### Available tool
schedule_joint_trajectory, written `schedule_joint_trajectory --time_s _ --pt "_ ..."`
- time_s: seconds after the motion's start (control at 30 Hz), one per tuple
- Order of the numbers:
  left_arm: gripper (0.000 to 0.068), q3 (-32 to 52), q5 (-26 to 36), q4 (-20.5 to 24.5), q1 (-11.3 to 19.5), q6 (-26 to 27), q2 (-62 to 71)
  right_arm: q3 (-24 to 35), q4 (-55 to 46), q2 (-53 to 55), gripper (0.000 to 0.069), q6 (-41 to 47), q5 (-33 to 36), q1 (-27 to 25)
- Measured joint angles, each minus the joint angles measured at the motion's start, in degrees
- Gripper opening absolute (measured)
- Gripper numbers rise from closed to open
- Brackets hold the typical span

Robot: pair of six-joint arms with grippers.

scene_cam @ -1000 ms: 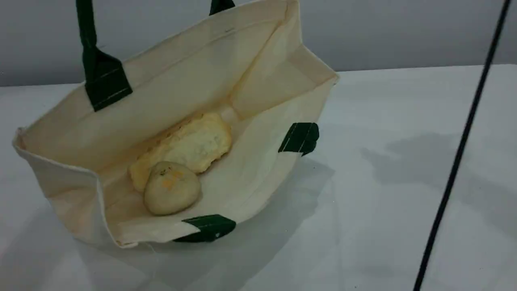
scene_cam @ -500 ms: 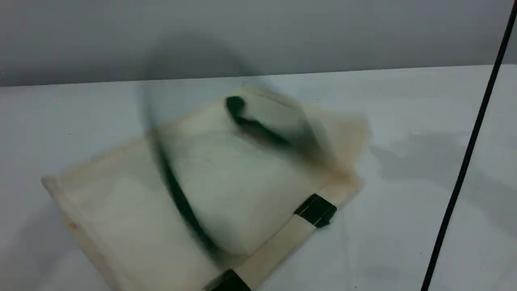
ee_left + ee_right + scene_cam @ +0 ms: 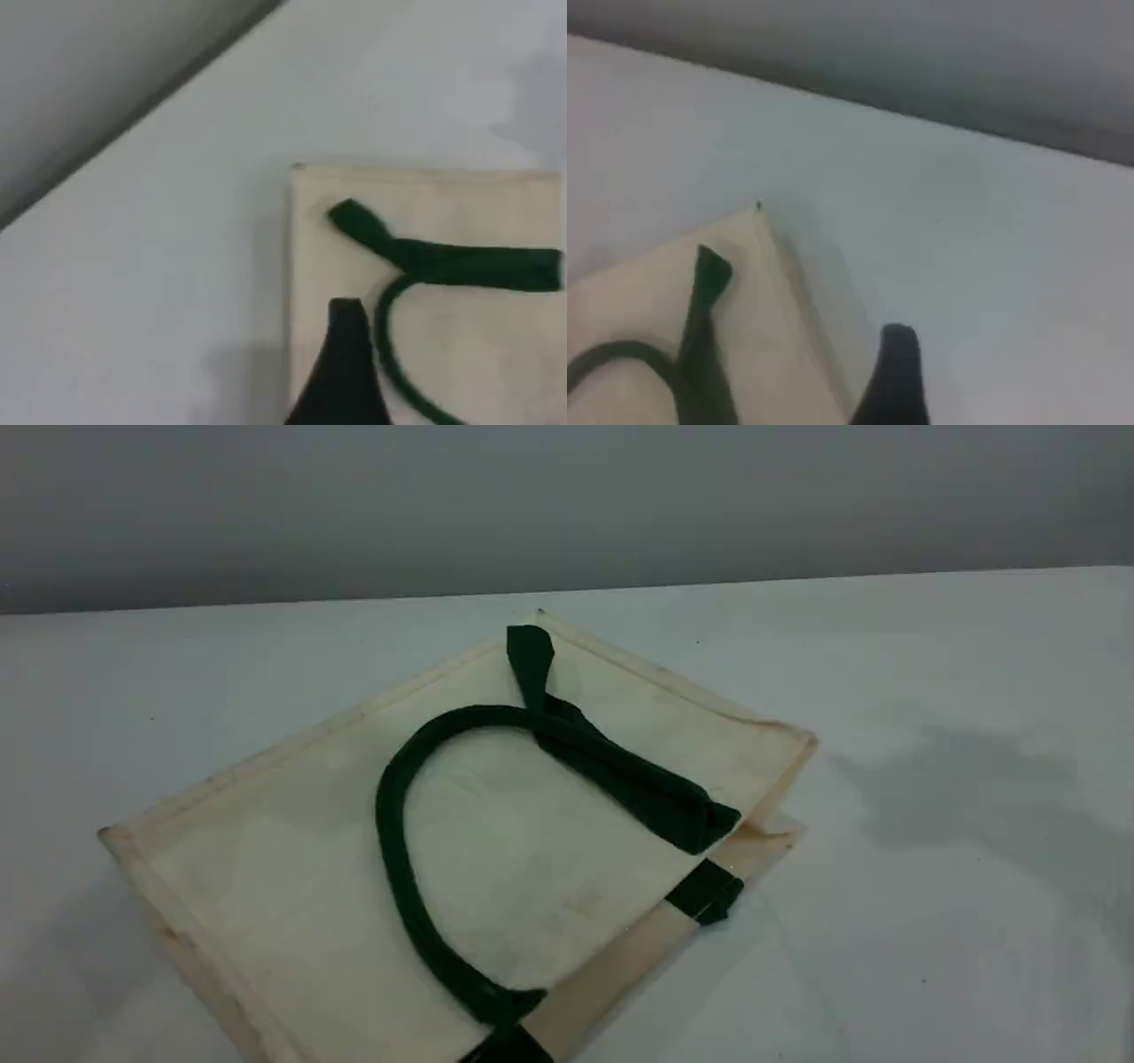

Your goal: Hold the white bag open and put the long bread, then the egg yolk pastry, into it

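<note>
The white bag [image 3: 292, 868] lies collapsed flat on the worktop [image 3: 930, 691], with one dark green strap handle [image 3: 394, 850] looped loosely across its upper face. In the left wrist view a single dark fingertip [image 3: 345, 363] hangs over the bag's edge beside that handle, clear of it. Whether the left jaws are apart or together cannot be told. The right jaws stand apart on nothing, and their visible fingertip [image 3: 897, 372] is over bare worktop just beside the bag's corner. The long bread and the egg yolk pastry cannot be seen in any view. The scene view's bottom edge cuts off the bag's near corner. Both wrist views are blurred.
</note>
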Motion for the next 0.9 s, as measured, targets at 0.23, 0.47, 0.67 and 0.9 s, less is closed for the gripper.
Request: schedule_joint_trajectory --time_s 0.23,0.47,0.67,0.9 --pt "0.0554 0.0 0.0 12.2 0.0 -8.6 -6.7 -4.7 -12.3 -9.2 0.0579 12.3 8.5 0.0" --pt "0.0554 0.0 0.1 13.3 0.0 -12.7 -15.9 -4.8 -20.6 -21.0 0.0579 21.6 16.1 0.1" --pt "0.0554 0.7 0.1 13.3 0.0 -16.4 -25.7 -4.8 -20.6 -32.9 0.0579 22.7 24.0 0.1" --pt "0.0556 11.0 0.1 13.5 0.0 -16.4 -41.4 -3.5 -18.9 -46.5 0.0579 23.6 30.6 0.1"
